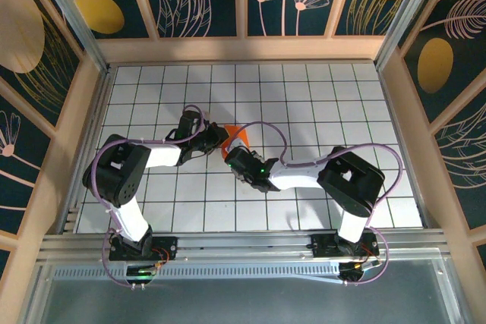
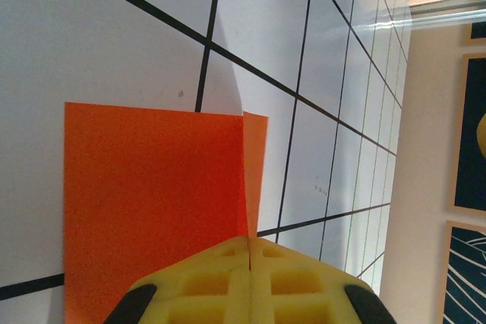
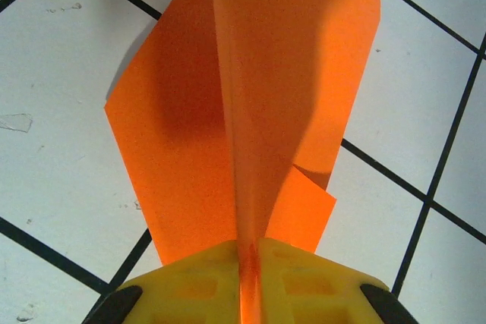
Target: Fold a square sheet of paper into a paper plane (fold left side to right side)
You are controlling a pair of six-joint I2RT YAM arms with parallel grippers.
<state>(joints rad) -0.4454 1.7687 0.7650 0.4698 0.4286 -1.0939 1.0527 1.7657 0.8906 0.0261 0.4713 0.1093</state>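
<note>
- The sheet of paper (image 1: 238, 137) sits near the middle of the counter (image 1: 334, 111), between the two end effectors, and is gripped from both sides.
- Edges, left wrist view: the far edge and one side edge are straight and meet in a square corner. A raised crease runs from the far edge into the grip, with a narrow strip of paper beyond it.
- Edges, right wrist view: the sheet rises to a centre ridge with a flank sloping off on either side. A small folded flap (image 3: 310, 214) juts out beside the grip. Whether the flanks touch the counter cannot be told.
- Open room: bare grid squares lie beyond the sheet and to both sides. The wooden rim (image 1: 243, 49) and the metal rail (image 1: 243, 242) at the near edge are well apart from it. The two end effectors themselves stand near each other, tip toward tip.
- Left end effector (image 2: 249, 256): yellow fingers (image 2: 201, 282) pressed together, with the crease running into their seam, pinching the sheet.
- Right end effector (image 3: 249, 259): fingers drawn in on the centre ridge, orange showing in the seam, pinching the sheet.
- Left arm (image 1: 121, 176): elbow folded out to the left, forearm reaching right and away toward the sheet.
- Right arm (image 1: 353, 180): elbow folded out to the right, forearm lying low and reaching left to the sheet.
</note>
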